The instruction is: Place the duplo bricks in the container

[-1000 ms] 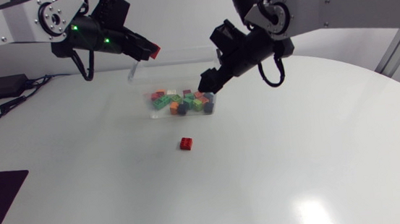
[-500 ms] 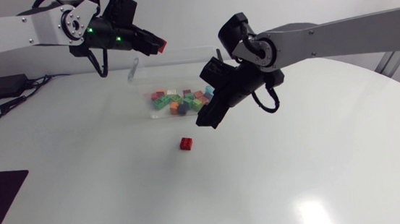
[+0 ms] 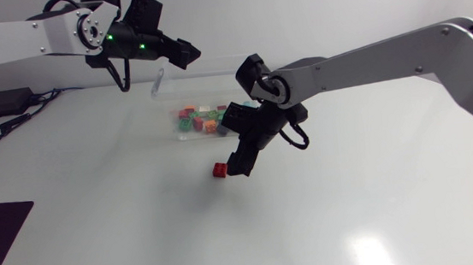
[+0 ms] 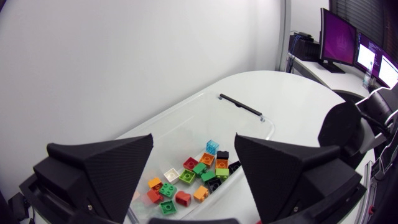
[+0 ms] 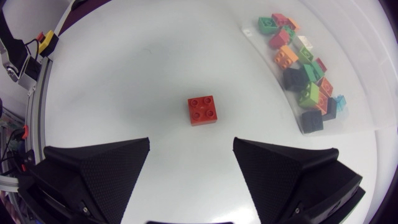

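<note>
**Beside the container, a red brick is lying loose under the right gripper**

Near the container [image 3: 174,129], a short way out from its long wall, the red brick [image 3: 220,169] is sitting alone on the white table [image 3: 353,191] with its studs facing up. The right gripper [image 3: 239,163] is hanging low over that spot, on the same side of the container as the brick. In the right wrist view the right gripper [image 5: 191,146] is holding its fingers [image 5: 106,168] wide apart with nothing between them. The red brick [image 5: 203,111] is lying just ahead of the gap, touching neither finger, and the container [image 5: 354,121] is showing off to one side of it.

Inside the container a pile of bricks [image 3: 207,122] is lying loose: green, orange, red, black, white and one pale blue. In the right wrist view the same bricks [image 5: 301,68] are spreading along the clear floor.

Above the container's far side, the left gripper [image 3: 185,53] is hovering well clear of the rim. Its wrist view is looking at a slant across the container [image 4: 186,118], where the bricks [image 4: 193,180] are gathering toward one end. The left gripper [image 4: 194,140] is also standing spread, with its fingers [image 4: 99,165] gripping nothing.
</note>
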